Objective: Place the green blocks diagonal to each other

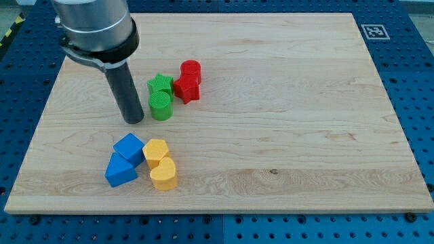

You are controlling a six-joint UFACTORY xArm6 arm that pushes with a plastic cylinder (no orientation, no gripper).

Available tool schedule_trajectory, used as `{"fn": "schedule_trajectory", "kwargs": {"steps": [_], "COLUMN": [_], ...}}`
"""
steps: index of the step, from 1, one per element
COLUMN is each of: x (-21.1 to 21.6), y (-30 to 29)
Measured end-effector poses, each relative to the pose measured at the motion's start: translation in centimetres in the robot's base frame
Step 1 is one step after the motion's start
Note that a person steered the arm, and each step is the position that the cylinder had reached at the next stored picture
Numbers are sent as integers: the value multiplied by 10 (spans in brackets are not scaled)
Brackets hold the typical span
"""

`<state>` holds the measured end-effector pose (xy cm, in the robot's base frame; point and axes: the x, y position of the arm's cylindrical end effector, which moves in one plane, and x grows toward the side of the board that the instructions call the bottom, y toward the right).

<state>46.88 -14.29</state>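
Green cylinder (161, 106) just right of my tip (134, 121).

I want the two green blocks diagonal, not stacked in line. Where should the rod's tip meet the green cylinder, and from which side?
No grip is possible, only a push. My tip sits just to the view's left of the green cylinder block, which touches the green star block above it. Meeting its rounded left wall and pushing rightward would probably offset it diagonally.
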Motion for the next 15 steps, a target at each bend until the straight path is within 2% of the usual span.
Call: {"fn": "schedule_trajectory", "kwargs": {"steps": [2, 4, 9, 10, 12, 15], "x": [-24, 3, 6, 6, -28, -11], "y": [12, 39, 175, 184, 158, 239]}}
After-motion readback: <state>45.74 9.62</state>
